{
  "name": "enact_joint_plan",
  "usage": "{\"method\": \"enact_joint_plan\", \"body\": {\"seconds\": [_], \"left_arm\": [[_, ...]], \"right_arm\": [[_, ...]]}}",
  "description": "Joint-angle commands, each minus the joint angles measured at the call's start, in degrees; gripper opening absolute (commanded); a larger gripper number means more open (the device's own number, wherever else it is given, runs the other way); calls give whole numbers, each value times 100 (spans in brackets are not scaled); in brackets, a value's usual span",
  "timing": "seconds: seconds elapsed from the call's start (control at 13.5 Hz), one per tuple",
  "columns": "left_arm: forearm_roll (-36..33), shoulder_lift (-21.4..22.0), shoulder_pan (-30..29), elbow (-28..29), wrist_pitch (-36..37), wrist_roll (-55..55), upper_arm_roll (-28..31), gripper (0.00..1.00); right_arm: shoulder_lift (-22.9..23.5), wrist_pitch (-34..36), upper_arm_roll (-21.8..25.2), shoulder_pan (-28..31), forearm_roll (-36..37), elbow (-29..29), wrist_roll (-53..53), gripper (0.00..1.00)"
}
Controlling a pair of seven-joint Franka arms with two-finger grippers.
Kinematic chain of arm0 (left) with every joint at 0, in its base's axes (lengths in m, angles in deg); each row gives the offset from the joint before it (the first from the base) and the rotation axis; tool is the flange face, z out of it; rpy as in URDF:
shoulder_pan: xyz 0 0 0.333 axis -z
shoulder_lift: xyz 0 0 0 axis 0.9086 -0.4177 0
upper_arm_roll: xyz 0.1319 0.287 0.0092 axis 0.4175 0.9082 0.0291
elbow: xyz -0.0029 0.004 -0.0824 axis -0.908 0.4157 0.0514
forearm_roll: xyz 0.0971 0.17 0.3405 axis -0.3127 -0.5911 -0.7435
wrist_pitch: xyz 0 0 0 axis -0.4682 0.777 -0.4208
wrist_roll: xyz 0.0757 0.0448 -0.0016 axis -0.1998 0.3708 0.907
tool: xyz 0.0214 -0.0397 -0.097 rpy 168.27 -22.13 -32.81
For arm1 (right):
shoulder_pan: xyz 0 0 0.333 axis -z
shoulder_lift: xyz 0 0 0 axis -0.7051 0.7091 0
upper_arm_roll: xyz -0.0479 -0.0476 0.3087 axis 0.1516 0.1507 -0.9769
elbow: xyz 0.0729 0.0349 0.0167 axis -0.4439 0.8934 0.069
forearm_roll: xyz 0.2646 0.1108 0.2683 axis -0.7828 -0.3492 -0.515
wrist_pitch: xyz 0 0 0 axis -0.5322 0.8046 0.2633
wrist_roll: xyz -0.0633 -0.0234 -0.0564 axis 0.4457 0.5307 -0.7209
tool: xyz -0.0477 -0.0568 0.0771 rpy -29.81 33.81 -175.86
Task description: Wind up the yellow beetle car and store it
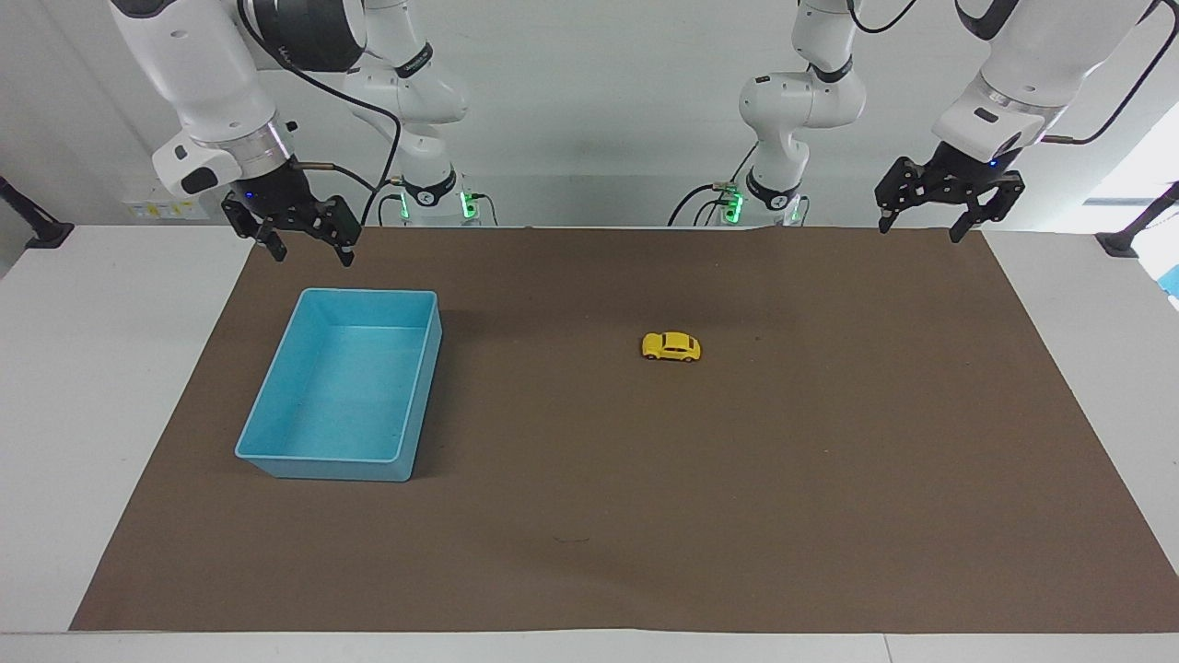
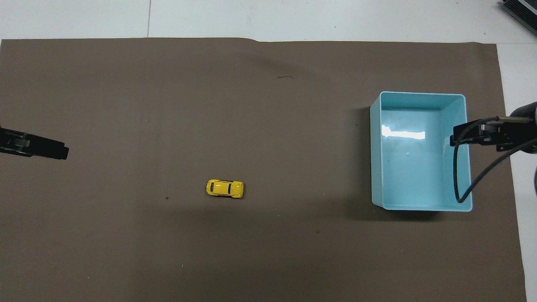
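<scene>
**Yellow beetle car sits alone on mat, both claws up and apart**

The yellow beetle car (image 1: 671,346) rests on its wheels on the brown mat (image 1: 737,516) covering the bench (image 1: 83,368), roughly mid-mat and nearer the robots than the mat's centre line, its length running along the bench from one arm's end toward the other. Nothing touches it. Toward the right arm's end of the bench, well apart from the car, stands a light-blue bin (image 1: 276,460), open-topped, w/ nothing inside; its long sides run away from the robots.

The right claw (image 1: 304,241) hangs in the air over the mat's right-arm end, near the middle of the bin's outer long side, fingers spread and pointing down, grasping nothing. A black cable loops from its wrist. In the overhead view that claw's body (image 2: 486,136) and cable overlap the bin's outer wall.

The left claw (image 1: 923,221) hangs raised over the mat's left-arm end, about midway between its robot-side and far edges, fingers likewise spread wide, released, nothing between them. In the overhead view only part of it (image 2: 33,145) shows, at the frame's edge. Both claws are well apart from the car.
</scene>
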Motion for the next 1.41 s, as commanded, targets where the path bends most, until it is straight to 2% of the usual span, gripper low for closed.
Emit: {"method": "enact_joint_plan", "body": {"seconds": [0.0,0.37,0.74,1.34], "left_arm": [[94,47,-67,58,-65,-7,-32,100],[94,38,-85,76,-65,89,-32,100],[94,12,3,137,-56,1169,-41,100],[340,3,21,216,-74,4488,-102,100]], "right_arm": [[-65,-33,-30,74,-31,49,73,100],[-65,-33,-30,74,-31,49,73,100],[-65,-33,-30,74,-31,49,73,100],[-65,-33,-30,74,-31,49,82,100]]}}
